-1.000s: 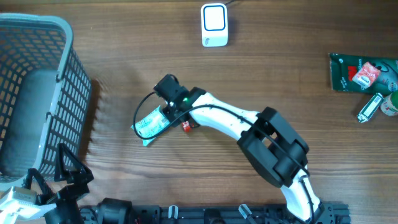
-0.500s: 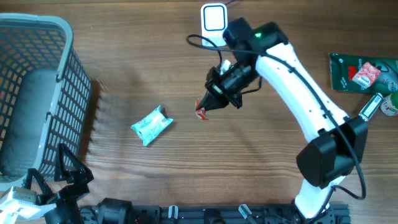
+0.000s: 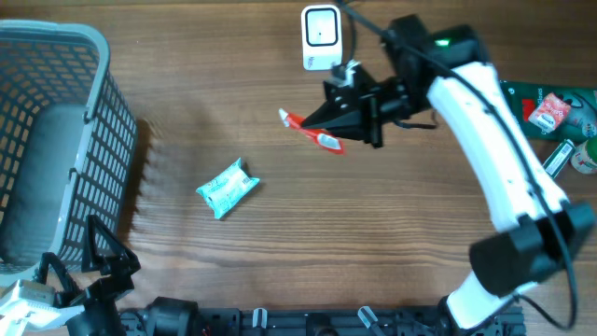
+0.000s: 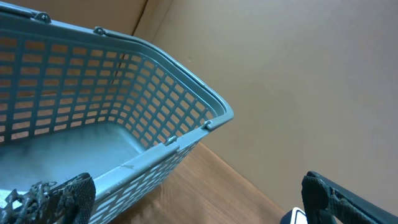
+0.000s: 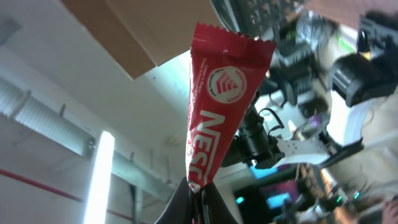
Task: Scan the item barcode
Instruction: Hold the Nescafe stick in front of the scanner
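My right gripper is shut on a red Nescafe stick sachet, held in the air just below and in front of the white barcode scanner. In the right wrist view the sachet rises from the closed tips of the right gripper, printed side toward the camera, against the ceiling. No barcode is readable. My left gripper stands open at the table's near left corner, beside the basket, with nothing in it.
A teal snack packet lies on the wood left of centre. A grey mesh basket fills the left side. A green pouch and a small tube lie at the right edge.
My right arm lifted the red sachet from beside the teal packet and carried it up and right to just below the scanner, turning the wrist. The left arm stayed put.
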Motion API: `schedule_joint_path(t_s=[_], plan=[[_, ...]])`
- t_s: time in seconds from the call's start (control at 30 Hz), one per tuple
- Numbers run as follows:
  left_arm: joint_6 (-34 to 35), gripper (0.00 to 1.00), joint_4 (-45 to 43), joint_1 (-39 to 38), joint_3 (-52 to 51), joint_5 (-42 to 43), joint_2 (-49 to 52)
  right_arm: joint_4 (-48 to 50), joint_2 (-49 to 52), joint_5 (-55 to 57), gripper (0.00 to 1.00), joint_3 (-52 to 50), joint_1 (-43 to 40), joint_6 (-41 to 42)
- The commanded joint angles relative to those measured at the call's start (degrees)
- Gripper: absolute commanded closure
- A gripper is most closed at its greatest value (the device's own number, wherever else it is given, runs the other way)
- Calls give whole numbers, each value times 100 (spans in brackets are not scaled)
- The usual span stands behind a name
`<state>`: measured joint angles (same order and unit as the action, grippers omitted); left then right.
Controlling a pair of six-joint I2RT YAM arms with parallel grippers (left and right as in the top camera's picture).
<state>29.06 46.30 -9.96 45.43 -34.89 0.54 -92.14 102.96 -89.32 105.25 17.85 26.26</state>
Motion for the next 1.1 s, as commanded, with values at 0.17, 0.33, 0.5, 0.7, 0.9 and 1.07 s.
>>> schedule_joint_path(t_s=[0.17, 0.33, 0.5, 0.7, 0.9, 1.07], plan=[[15, 0, -13, 22, 9, -57, -4, 273, -1237, 1432, 96, 17, -874, -719], [15, 0, -13, 22, 9, -55, -7, 2590, -1193, 8279, 96, 9, -549, 1703], [15, 0, -13, 22, 9, -55, -4, 4787, -330, 9781, 95, 7, 57, 1429], [15, 0, -13, 22, 9, -57, -4, 7838, 1235, 9884, 96, 7, 111, 1504], [15, 0, -13, 22, 9, -55, -4, 9291, 2903, 9838, 95, 9, 280, 2686], [15, 0, -13, 22, 9, -55, -7, 9068, 3053, 9890, 95, 240, 249, 2444]])
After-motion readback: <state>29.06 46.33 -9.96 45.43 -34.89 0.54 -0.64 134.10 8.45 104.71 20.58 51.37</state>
